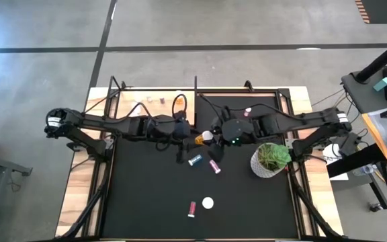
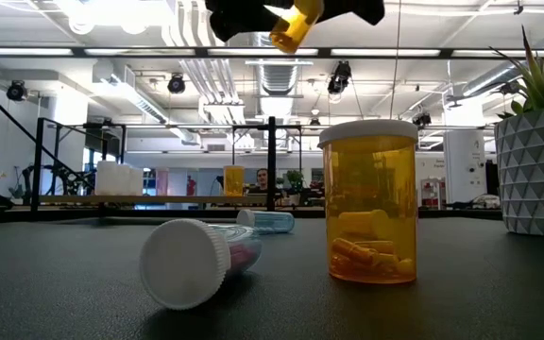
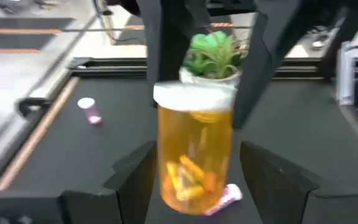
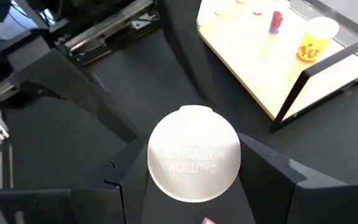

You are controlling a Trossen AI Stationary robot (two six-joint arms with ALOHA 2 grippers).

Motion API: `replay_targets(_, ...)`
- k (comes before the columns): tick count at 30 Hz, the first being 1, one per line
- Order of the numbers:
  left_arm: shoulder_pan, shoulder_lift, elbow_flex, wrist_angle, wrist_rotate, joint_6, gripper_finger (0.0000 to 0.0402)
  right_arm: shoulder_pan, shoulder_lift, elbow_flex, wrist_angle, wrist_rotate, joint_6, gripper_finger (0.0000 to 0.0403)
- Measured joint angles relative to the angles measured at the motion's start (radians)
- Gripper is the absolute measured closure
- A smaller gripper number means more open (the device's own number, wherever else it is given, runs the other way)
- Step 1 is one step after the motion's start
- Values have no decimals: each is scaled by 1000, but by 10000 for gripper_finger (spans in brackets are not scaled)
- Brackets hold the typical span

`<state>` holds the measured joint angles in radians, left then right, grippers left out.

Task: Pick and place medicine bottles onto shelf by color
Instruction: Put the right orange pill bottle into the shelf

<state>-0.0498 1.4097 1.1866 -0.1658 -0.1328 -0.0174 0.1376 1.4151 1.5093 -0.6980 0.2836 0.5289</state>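
- Orange translucent plastic, white-capped: one medicine bottle [image 3: 194, 152] hangs in the air between the two grippers, above the black table mat [image 1: 146, 202].
- The left gripper [image 3: 194, 171] has its dark fingers partly spread either side of the bottle's body; the right gripper [image 4: 194, 168] grips it at the cap end. It looks like a hand-over, though which one bears the weight I cannot tell.
- Under and just beyond the pair lie a blue-teal bottle [image 1: 195, 160] and a pink bottle [image 1: 215, 166].
- Farther off the pale light-wood shelf [image 4: 253, 62] already carries a few bottles, an orange one [image 4: 316, 38] among them.
- Next, I judge, one gripper must let go and the other carry the bottle beside that orange one.
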Motion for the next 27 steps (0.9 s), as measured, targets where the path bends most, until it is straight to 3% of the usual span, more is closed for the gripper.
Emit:
replay_targets(15, 10, 45, -2, 60, -33, 5, 187, -8, -12, 28, 52, -37, -113, 204)
replay_targets(27, 10, 45, -2, 72, -35, -1, 187, -8, -13, 28, 17, -53, -59, 204)
